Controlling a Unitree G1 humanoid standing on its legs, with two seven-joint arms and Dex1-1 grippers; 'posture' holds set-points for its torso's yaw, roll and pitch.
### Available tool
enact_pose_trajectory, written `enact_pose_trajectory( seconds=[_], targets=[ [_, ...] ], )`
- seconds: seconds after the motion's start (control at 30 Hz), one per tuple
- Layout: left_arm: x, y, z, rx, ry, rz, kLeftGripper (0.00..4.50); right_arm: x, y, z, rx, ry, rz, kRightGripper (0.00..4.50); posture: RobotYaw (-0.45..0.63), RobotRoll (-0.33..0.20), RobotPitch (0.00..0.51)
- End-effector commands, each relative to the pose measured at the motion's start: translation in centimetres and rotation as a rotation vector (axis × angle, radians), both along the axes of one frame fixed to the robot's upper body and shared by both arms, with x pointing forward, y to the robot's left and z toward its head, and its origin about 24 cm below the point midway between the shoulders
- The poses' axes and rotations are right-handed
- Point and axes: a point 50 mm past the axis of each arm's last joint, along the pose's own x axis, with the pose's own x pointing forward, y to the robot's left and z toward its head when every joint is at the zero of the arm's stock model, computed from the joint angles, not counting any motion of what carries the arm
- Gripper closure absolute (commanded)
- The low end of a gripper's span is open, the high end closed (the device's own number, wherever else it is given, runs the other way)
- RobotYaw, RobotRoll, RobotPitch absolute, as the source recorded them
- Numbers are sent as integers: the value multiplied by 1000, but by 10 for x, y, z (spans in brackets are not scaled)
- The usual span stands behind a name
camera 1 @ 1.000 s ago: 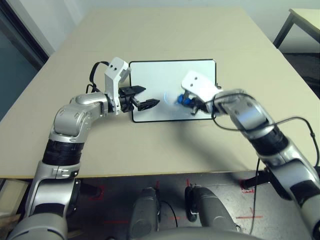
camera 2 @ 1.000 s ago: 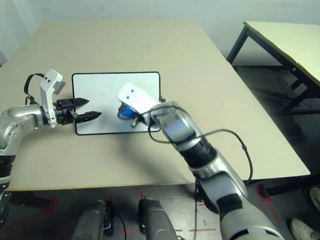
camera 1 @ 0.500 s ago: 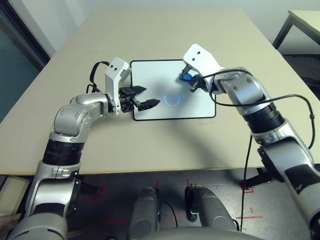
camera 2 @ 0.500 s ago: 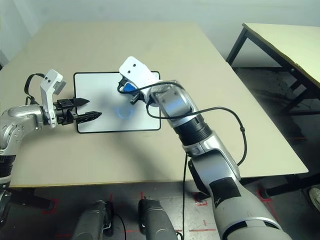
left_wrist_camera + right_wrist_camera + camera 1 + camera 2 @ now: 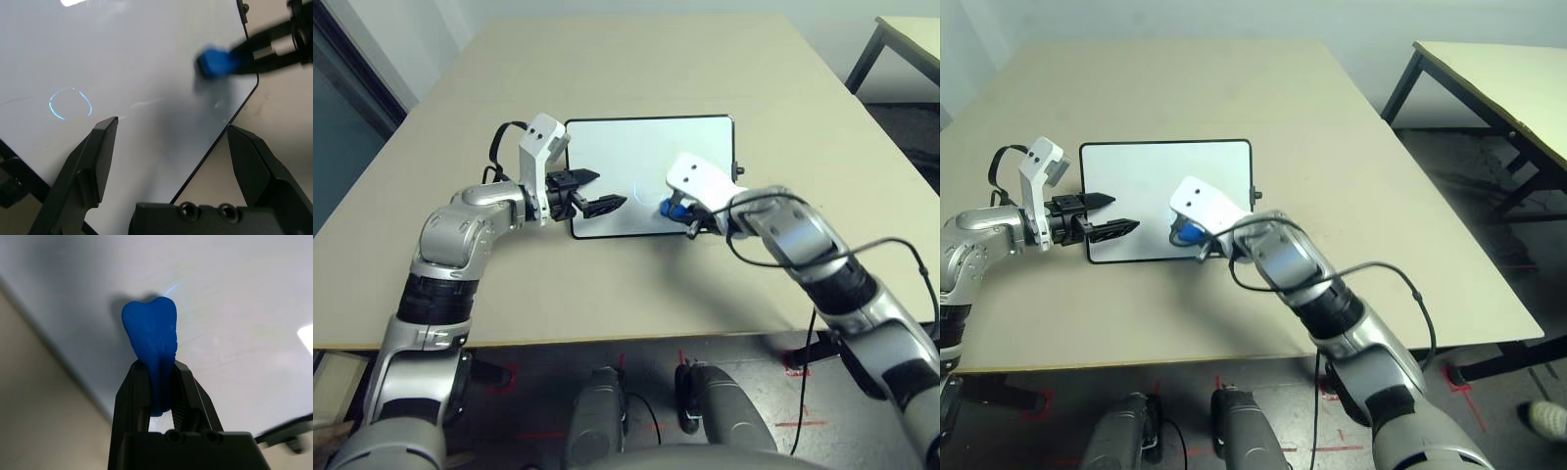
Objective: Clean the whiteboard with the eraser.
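Near the middle of the table (image 5: 636,284), a little toward its left edge, lies the whiteboard (image 5: 646,157), flat, with a faint blue loop (image 5: 70,103) drawn on its surface. The right hand (image 5: 157,382) is clenched on the eraser (image 5: 150,345), its two fingers (image 5: 131,396) pinching the blue block at the waist and holding it over the board's near half, toward the near right corner. The left hand (image 5: 592,193) hovers over the board's near left part with its fingers (image 5: 95,161) spread wide and nothing between them
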Motion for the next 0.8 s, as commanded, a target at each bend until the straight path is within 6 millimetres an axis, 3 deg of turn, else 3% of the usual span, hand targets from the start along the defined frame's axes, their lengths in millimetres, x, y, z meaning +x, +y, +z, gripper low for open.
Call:
enact_pose_trajectory(
  seconds=[0.03,0.17,0.4,0.5,0.67,0.73,0.8],
  targets=[
    [0,0,-3,1,15,-2,0,24,-25,8,4,-64,-133,3937,-48,0,140],
    [-1,1,-4,2,17,1,0,24,-26,0,-7,-47,-130,3937,-44,0,142],
    [-1,1,-3,3,16,1,0,-23,-8,-40,-34,102,-1,3937,-44,0,140],
    [-1,1,-3,3,15,0,0,-36,-6,-44,-32,131,15,3937,-51,0,139],
    [0,0,-2,2,12,-1,0,-41,-8,-44,-29,149,6,3937,-53,0,135],
    [5,1,8,-25,-68,27,0,-30,-13,-25,42,99,-39,3937,-49,0,133],
    [15,8,30,-91,-254,118,0,-11,-18,17,199,-25,-111,3937,-46,0,131]
  ],
)
